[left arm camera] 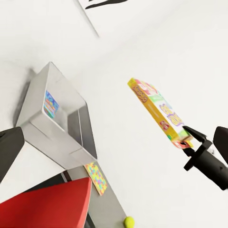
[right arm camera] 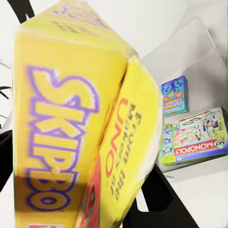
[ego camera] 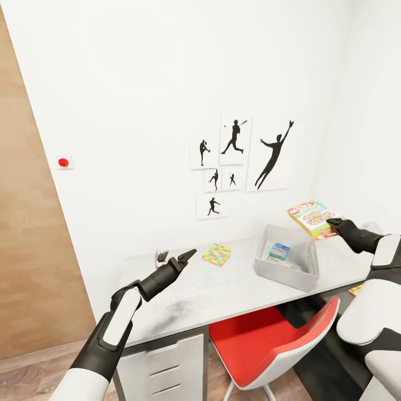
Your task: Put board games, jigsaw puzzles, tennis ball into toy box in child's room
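Skip-Bo box (right arm camera: 71, 123) above toy box (ego camera: 287, 273) rim.

The yellow game box (right arm camera: 71, 118) reads "SKIP-BO" in purple letters, with "UNO" in red on its end flap. A white-green box (right arm camera: 199, 135) lying in the grey bin (right arm camera: 190, 52) reads "MONOPOLY".

Setting: a child's room in a home. White walls; a cluster of black baseball-player silhouette prints (ego camera: 239, 161) hangs ahead of me. Below them, a light grey bench (ego camera: 223, 287) with white drawers (ego camera: 167, 365) and a red chair (ego camera: 273, 345) pushed under it. Wood-plank floor (ego camera: 33, 373). Toys lie about: a jigsaw puzzle (ego camera: 216, 254), a bin (ego camera: 289, 259) holding game boxes.
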You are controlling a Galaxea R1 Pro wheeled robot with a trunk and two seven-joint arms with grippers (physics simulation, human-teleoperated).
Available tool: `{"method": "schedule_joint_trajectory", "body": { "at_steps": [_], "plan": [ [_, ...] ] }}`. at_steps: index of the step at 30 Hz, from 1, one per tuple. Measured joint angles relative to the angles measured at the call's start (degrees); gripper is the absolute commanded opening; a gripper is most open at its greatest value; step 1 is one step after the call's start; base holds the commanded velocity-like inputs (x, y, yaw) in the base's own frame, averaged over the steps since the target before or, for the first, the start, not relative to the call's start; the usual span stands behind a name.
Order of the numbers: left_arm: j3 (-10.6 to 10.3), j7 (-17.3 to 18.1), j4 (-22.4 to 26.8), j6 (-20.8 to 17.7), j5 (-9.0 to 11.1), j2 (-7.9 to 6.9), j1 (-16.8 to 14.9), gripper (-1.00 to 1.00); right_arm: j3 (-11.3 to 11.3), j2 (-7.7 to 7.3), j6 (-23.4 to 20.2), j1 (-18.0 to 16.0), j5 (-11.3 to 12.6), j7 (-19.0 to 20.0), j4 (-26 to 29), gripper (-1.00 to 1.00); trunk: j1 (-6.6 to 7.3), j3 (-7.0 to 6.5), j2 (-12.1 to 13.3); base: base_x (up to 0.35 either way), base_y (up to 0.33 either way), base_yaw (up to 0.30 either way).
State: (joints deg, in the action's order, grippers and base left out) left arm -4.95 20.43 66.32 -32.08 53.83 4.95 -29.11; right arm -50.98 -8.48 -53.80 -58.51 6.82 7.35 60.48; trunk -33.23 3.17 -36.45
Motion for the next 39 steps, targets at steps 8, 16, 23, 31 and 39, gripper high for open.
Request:
{"method": "schedule_joint_trajectory", "body": {
  "at_steps": [8,16,23,31,39],
  "plan": [
    [0.0,-0.1,0.1,-0.1,0.0,0.1,-0.1,1.0,0.2,-0.11,4.1,-0.5,1.3,-1.7,-6.9,-1.0,0.0,0.53,0.0,0.0,0.0,0.0],
    [0.0,0.0,0.3,-0.1,0.0,0.12,-0.1,1.0,0.3,-0.15,12.8,-2.5,1.3,-2.3,-16.6,-1.0,0.0,1.22,0.0,0.0,0.0,0.0],
    [0.0,0.0,0.5,-0.1,0.0,0.11,-0.1,1.0,0.4,-0.24,16.9,-5.8,1.5,-5.3,-23.6,-1.0,0.0,1.86,0.0,0.0,0.0,0.0],
    [0.0,0.0,3.0,-0.1,0.9,-0.13,0.1,1.0,0.2,0.15,20.7,-8.4,1.1,-9.2,-27.2,-1.0,0.0,2.6,0.0,0.0,0.0,0.0],
    [-0.1,-0.1,4.0,-0.8,1.4,-0.26,0.2,1.0,0.1,0.18,21.9,-9.0,1.0,-10.1,-27.8,-1.0,0.0,3.34,0.0,0.0,0.001,0.0]
  ]
}}
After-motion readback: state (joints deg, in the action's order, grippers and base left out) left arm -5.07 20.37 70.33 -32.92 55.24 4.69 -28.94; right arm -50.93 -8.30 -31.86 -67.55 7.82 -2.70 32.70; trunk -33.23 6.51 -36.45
